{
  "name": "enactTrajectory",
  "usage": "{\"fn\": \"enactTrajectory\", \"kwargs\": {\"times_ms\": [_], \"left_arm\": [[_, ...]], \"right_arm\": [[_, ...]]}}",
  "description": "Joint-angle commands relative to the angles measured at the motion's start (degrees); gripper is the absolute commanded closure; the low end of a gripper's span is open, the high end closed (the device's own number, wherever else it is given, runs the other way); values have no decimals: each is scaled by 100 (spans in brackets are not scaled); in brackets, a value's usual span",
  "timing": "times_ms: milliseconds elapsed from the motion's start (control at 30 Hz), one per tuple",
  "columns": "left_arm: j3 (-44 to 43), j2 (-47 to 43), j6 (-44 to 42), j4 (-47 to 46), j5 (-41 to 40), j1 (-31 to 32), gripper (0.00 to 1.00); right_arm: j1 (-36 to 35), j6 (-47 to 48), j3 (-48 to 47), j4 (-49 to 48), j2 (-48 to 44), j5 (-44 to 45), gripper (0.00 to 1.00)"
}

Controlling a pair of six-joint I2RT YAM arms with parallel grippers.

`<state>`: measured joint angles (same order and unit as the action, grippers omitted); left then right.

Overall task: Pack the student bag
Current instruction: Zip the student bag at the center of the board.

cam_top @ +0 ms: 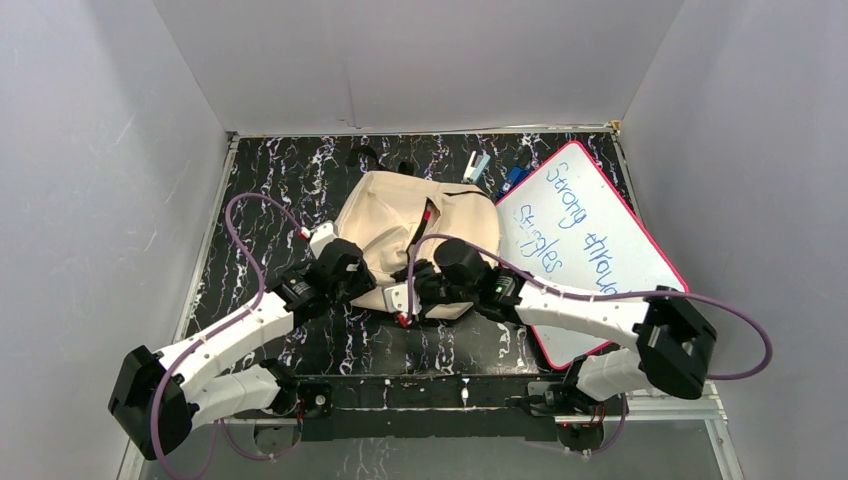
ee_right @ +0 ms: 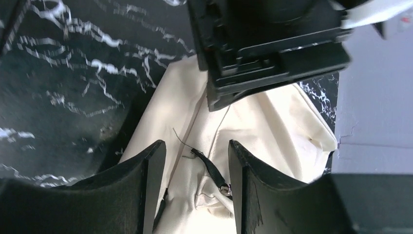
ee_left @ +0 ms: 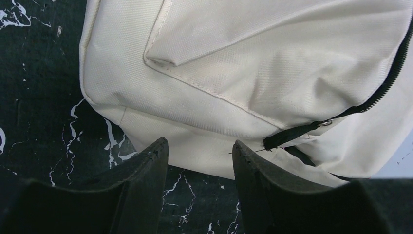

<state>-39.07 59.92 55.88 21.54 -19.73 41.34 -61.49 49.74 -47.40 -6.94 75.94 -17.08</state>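
Your right gripper (ee_right: 197, 143) stands about half open and holds nothing. Its two fingers straddle the black zipper pull (ee_right: 210, 171), which lies loose on the cream fabric in the gap and seems to touch neither pad. Your left gripper (ee_left: 199, 143) is likewise parted and empty. Its tips sit at the near hem of the student bag (ee_left: 243, 63), with that same pull just ahead, off toward its right finger.

That makes the right arm the nearer one for the pull; by my judgement it mainly needs to close, while the left could pin the fabric. The bag lies flat on the marbled table (cam_top: 270, 190) directly beyond both grippers, its long axis running roughly away from the arm bases. How far the zipper (ee_left: 384, 87) is undone you cannot tell.

Count one bag and one whiteboard (cam_top: 590, 240) just beside its right side. At the far edge are two small things, a pale item (cam_top: 477, 165) and a blue item (cam_top: 515, 178), both too small to name.
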Motion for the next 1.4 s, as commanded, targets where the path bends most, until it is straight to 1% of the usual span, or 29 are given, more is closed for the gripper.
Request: {"fn": "enactTrajectory", "kwargs": {"times_ms": [0, 100, 400, 533, 800, 1000, 1167, 1233, 1267, 1367], "left_arm": [[170, -69, 284, 104, -175, -63, 51], [300, -143, 395, 46, -123, -100, 51], [473, -160, 483, -86, 29, -136, 50], [488, -143, 486, -132, 55, -140, 50], [473, -186, 468, -117, 57, -135, 50], [498, -266, 468, -101, 26, -145, 50], [533, -341, 452, -108, 14, -145, 50], [531, -389, 434, -96, 1, -147, 50], [524, -418, 426, -75, -16, -151, 50], [544, -511, 386, -51, -48, -153, 50]], "right_arm": [[-38, 1562, -273, 220, 330, 292, 42], [-38, 1910, -283, 141, 538, 382, 42], [-38, 2623, -509, 342, 948, 763, 44], [-37, 2809, -575, 356, 1114, 993, 45], [-6, 2951, -802, 557, 1487, 1064, 49], [7, 2913, -956, 628, 1617, 1207, 66], [44, 2739, -1067, 674, 1641, 1191, 90], [55, 2647, -1112, 685, 1638, 1191, 98], [55, 2590, -1121, 685, 1616, 1185, 100], [68, 2289, -1080, 627, 1471, 1085, 100]]}}
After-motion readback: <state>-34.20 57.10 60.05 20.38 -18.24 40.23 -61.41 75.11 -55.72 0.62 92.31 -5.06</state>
